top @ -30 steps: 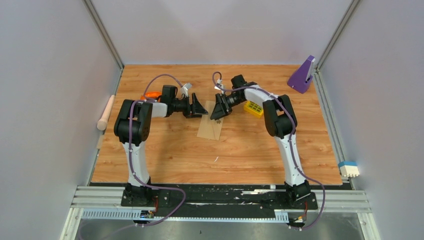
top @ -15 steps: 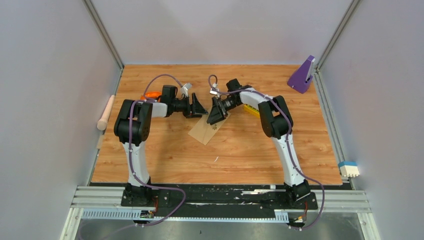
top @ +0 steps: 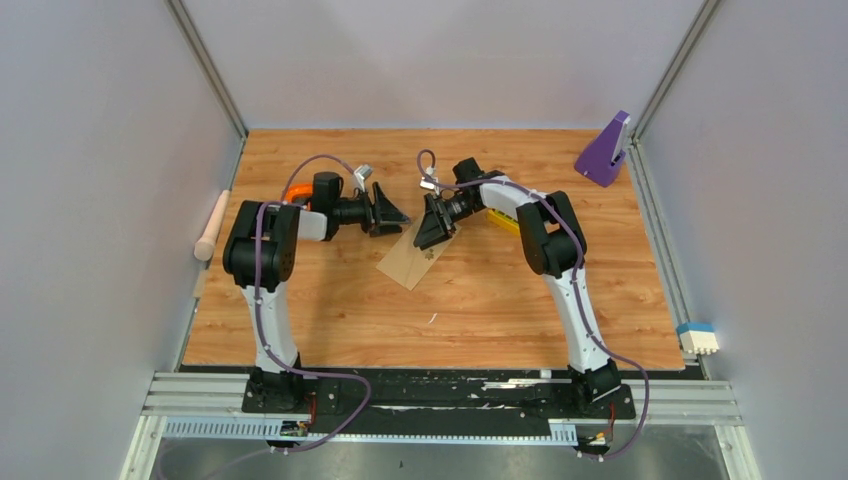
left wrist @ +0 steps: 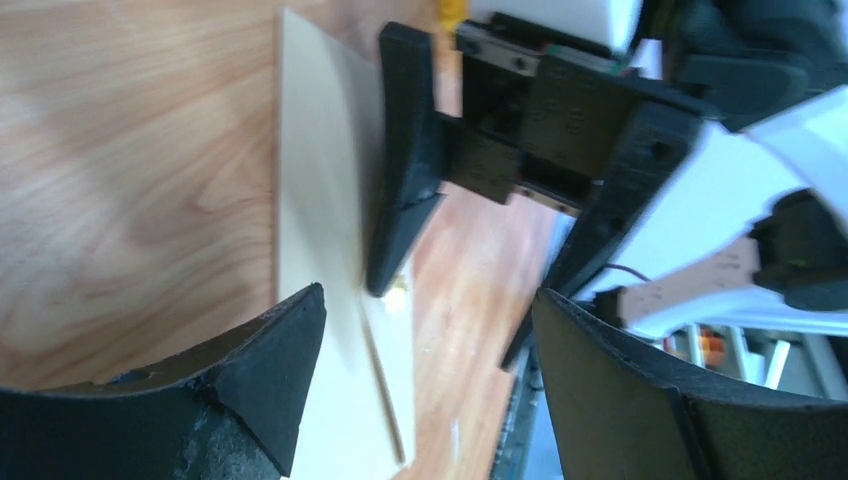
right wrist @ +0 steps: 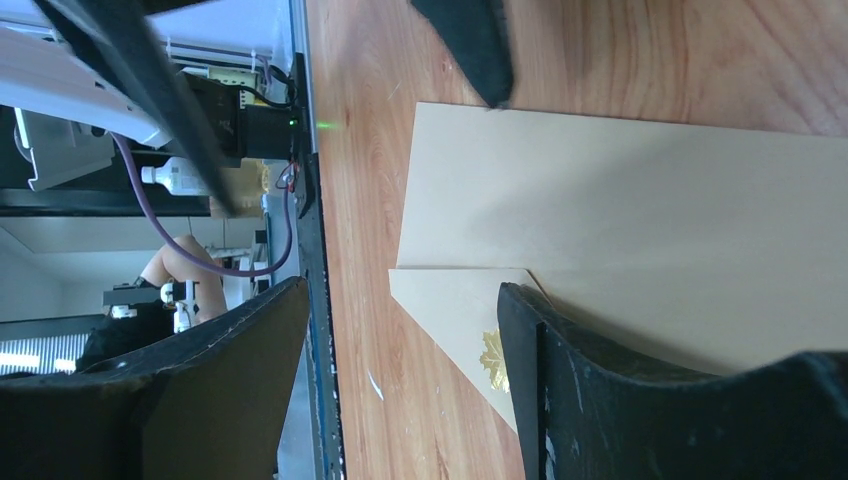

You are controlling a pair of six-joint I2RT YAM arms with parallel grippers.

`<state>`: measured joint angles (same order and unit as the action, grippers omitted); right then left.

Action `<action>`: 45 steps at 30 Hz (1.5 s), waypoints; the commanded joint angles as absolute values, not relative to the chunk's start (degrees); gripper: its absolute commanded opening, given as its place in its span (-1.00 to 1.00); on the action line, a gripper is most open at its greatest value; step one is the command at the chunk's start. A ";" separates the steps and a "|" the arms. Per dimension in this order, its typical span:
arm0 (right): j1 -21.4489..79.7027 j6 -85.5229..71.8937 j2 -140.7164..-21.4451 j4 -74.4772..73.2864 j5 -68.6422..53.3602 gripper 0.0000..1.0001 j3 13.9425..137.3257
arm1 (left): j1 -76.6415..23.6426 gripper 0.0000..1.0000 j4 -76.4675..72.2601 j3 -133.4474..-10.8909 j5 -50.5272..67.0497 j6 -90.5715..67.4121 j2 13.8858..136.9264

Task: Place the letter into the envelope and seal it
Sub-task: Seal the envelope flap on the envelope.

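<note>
The tan envelope (top: pixel 408 262) lies tilted on the wooden table, mid-way between the arms. In the right wrist view the envelope (right wrist: pixel 620 220) shows its pointed flap with a gold leaf sticker (right wrist: pixel 493 358). My right gripper (top: pixel 433 228) is open, with one finger (right wrist: pixel 560 380) on the envelope's far right corner by the flap. My left gripper (top: pixel 390 214) is open and empty, just off the envelope's far left edge. In the left wrist view the envelope (left wrist: pixel 320 200) lies under the right gripper's finger (left wrist: pixel 400 190). The letter is not in view.
A yellow block (top: pixel 507 220) sits behind the right arm. A purple stand (top: pixel 604 150) is at the far right corner. A wooden roller (top: pixel 212 226) lies at the left edge, and an orange object (top: pixel 297 190) sits behind the left arm.
The right gripper moved left and swung the envelope round, its near end going left. The left gripper then rose a little.
</note>
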<state>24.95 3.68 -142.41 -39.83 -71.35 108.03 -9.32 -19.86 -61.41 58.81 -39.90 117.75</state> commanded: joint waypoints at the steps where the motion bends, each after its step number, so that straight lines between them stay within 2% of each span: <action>1: 25.49 5.63 -145.08 -40.16 -65.68 0.43 105.95 | -8.94 0.68 -45.78 -59.06 69.51 -59.78 117.00; 4: 25.49 5.49 -145.10 -40.11 -66.92 0.43 106.23 | -9.32 0.68 -60.51 -57.90 71.25 -67.95 119.16; 7: 25.44 5.36 -145.11 -40.18 -67.45 0.43 106.35 | -10.47 0.67 -64.63 -56.16 72.34 -70.44 119.42; 10: 25.40 5.36 -145.19 -40.08 -67.97 0.39 106.35 | -11.13 0.52 -62.92 -54.38 72.30 -68.35 118.59; 11: 25.32 5.36 -145.24 -40.13 -68.06 0.38 106.35 | -11.10 0.42 -60.97 -53.96 72.08 -66.66 118.15; 12: 25.32 5.36 -145.21 -40.10 -68.15 0.37 106.35 | -11.01 0.22 -60.19 -53.79 71.90 -65.85 117.92; 15: 25.31 5.45 -145.18 -40.10 -68.49 0.37 106.11 | -10.99 -0.10 -59.02 -52.80 71.61 -63.84 116.52; 17: 25.32 5.47 -145.18 -40.14 -68.72 0.37 105.93 | -11.05 -0.70 -58.72 -51.96 71.97 -62.88 115.79; 19: 25.23 5.45 -145.16 -40.11 -68.72 0.37 105.99 | -11.15 -0.99 -56.99 -51.08 72.31 -61.29 115.57; 21: 25.22 5.29 -145.18 -40.08 -68.82 0.37 106.21 | -11.61 -1.00 -54.39 -50.35 72.53 -59.02 115.55; 23: 25.23 5.20 -145.09 -40.08 -68.63 0.37 106.41 | -12.65 -1.00 -44.57 -50.60 71.03 -52.26 114.96; 25: 25.16 5.19 -145.01 -40.08 -68.27 0.37 106.43 | -13.49 -1.00 -21.81 -53.82 62.69 -31.04 113.42; 26: 25.14 5.19 -144.85 -40.12 -68.21 0.38 106.36 | -13.82 -1.00 -8.33 -56.70 60.83 -26.55 113.08; 28: 25.05 5.10 -144.63 -40.12 -68.29 0.38 106.35 | -14.41 -1.00 -3.03 -57.83 59.02 -22.13 113.57; 39: 24.79 4.74 -144.72 -40.08 -68.12 0.38 106.88 | -17.85 -1.00 -0.61 -58.36 52.48 -21.52 111.63; 45: 24.79 4.75 -145.03 -40.11 -68.29 0.38 106.79 | -18.19 -1.00 -3.62 -58.79 54.77 -24.27 112.01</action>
<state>24.84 3.64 -142.43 -40.05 -72.27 107.59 -17.93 -2.37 -57.10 54.28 -24.32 114.32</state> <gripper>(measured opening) 0.685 0.006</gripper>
